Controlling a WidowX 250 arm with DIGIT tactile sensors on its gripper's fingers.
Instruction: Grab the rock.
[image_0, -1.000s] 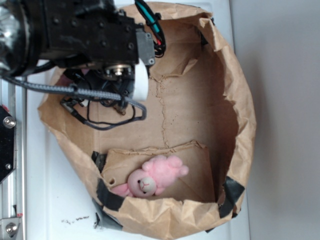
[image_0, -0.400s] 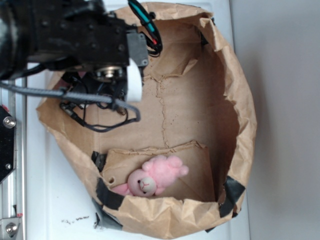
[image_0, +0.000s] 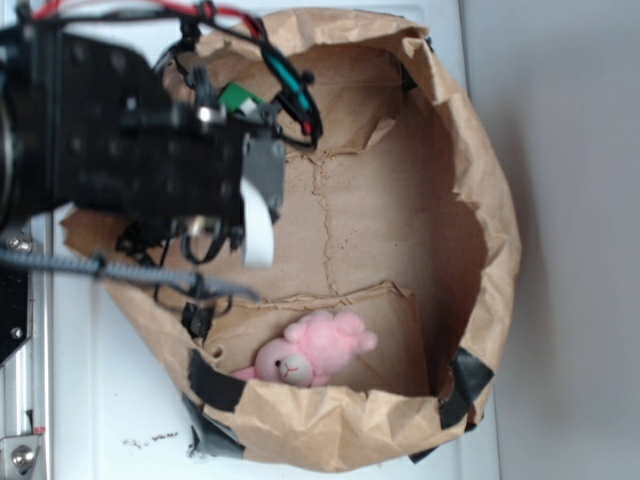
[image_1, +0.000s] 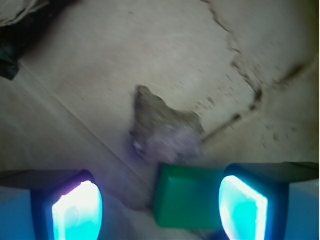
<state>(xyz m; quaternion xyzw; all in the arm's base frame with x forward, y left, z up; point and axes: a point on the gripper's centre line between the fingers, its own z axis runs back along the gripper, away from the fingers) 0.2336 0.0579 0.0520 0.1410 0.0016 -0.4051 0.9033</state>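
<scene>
We saw the black robot arm (image_0: 120, 150) reaching from the left over the crumpled brown paper bag (image_0: 480, 190), its gripper (image_1: 160, 205) pointed down at the bag's floor with the two glowing cyan fingers (image_1: 77, 210) spread wide apart and holding nothing. The small rough brown-grey rock (image_1: 162, 130) lay on the creased paper just beyond the gap between them, touching a flat green rectangular block (image_1: 187, 195) beside the right-hand finger. In the exterior view a pink plush bunny (image_0: 310, 352) rested near the bag's lower wall, and the bag sat on a white tabletop (image_0: 110, 400).

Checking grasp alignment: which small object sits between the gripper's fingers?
The green block, smooth and rectangular; the rough brown-grey rock lies just beyond the open gripper.
</scene>
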